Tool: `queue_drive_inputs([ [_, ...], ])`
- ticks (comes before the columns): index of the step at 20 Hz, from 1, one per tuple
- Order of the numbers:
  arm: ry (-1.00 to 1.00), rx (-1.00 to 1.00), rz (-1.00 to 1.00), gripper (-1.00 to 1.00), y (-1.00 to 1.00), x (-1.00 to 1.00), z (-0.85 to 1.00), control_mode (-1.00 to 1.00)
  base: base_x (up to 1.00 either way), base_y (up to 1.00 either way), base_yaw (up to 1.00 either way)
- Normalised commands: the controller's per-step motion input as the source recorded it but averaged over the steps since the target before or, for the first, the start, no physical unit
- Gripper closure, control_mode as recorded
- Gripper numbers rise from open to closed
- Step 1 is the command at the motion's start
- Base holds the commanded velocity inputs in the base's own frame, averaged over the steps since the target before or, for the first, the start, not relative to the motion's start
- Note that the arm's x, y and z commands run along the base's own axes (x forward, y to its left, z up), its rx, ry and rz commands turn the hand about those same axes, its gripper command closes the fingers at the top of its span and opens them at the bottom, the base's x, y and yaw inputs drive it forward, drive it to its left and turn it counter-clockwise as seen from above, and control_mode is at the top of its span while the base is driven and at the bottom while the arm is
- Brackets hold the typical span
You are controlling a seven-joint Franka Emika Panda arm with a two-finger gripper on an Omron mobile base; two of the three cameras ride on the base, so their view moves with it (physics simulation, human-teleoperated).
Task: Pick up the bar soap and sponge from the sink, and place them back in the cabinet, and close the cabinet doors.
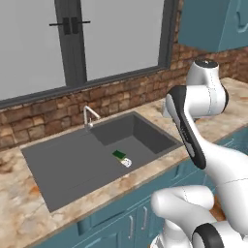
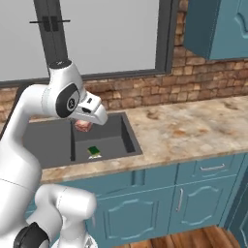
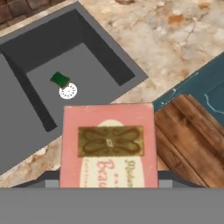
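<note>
The gripper (image 2: 83, 127) is raised above the sink (image 1: 58, 160), its fingers closed on the bar soap (image 3: 108, 146), a pinkish block whose face carries a gold patterned label and script; in the right base view the soap (image 2: 83, 126) shows as a pinkish lump under the hand, over the basin's back edge. The sponge (image 1: 119, 155), green face up with a yellow layer, lies on the basin floor, touching the white round drain (image 1: 126, 162). The silver faucet (image 1: 88, 116) stands at the sink's back edge. The marbled worktop (image 2: 184, 128) runs off to the right beneath the teal cabinet (image 2: 215, 26) on the brick wall (image 2: 160, 92).
</note>
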Motion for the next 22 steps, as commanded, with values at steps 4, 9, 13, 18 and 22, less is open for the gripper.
queue_drive_inputs([
  [4,0.0,0.0,0.0,1.0,0.0,0.0,0.0,1.0,0.0,-0.02,-0.42],
  [9,0.0,0.0,0.0,1.0,0.0,0.0,0.0,1.0,0.0,-0.07,-0.41],
  [13,0.0,0.0,0.0,1.0,0.0,0.0,0.0,1.0,0.0,-0.08,-0.4],
  [18,0.0,0.0,0.0,1.0,0.0,0.0,0.0,1.0,0.0,-0.06,-0.4],
  [22,0.0,0.0,0.0,1.0,0.0,0.0,0.0,1.0,0.0,-0.12,-0.4],
])
